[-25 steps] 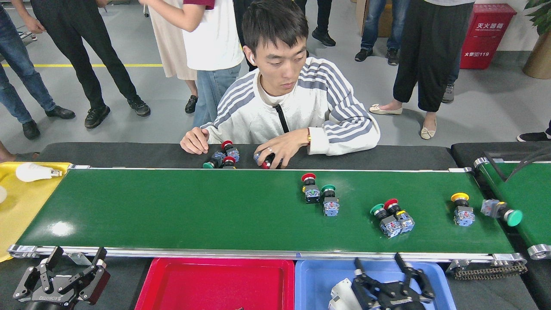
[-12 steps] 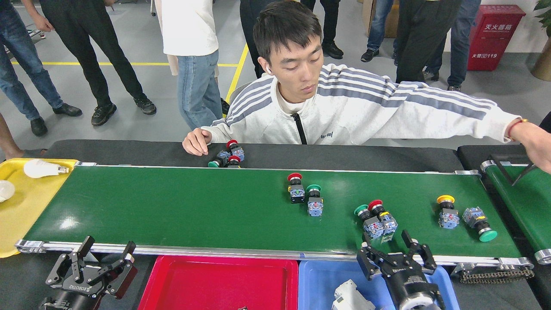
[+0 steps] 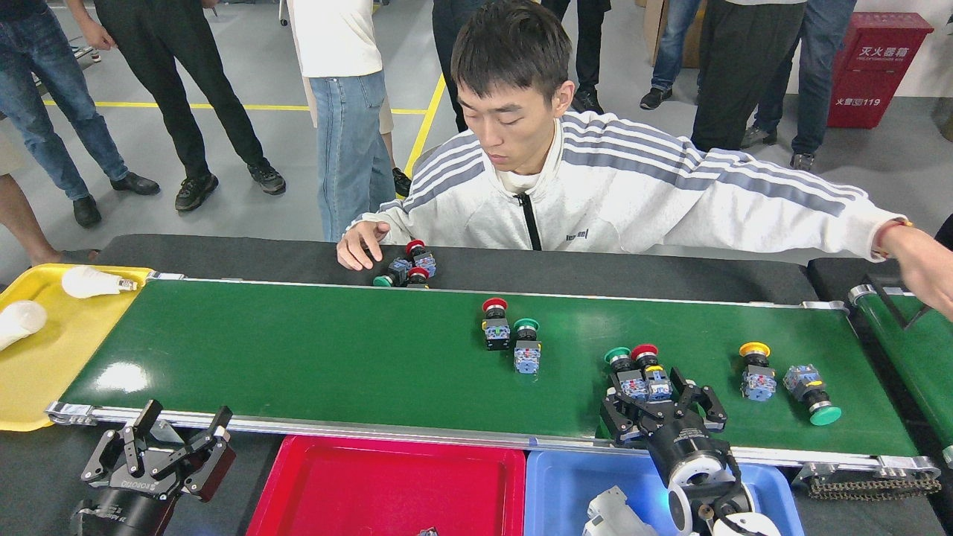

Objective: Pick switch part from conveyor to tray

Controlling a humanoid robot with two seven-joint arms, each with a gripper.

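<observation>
So, right tool (image 3: 663, 406) moved up from over the blue tray (image 3: 566, 484) onto the near edge of the conveyor (image 3: 298, 357) in the last second, jaws spread wide, now just short of the green/red switch pair (image 3: 636, 372). Nothing gripped yet. Looks like the reach-in step, with the close and lift yet to come. Belt carried everything leftward meanwhile: red/green pair (image 3: 510, 339) mid-belt, yellow switch (image 3: 757, 372) and tipped green one (image 3: 810, 391) further right. Probably needs a quick close before the pair drifts past, and grabbing only one of two touching parts could be fiddly. Left tool (image 3: 175, 450) parked off the near-left corner, also open and empty. Red tray (image 3: 387, 484) looks nearly bare. Yellow tray (image 3: 45, 357) far left with bulbs (image 3: 89, 281). Person (image 3: 595, 193) behind the belt now stretching an arm out right, spare switches (image 3: 408, 268) on the black desk (image 3: 223, 257) by the other hand. Grey floor, onlookers' legs, red cabinet (image 3: 875, 67) far right.
</observation>
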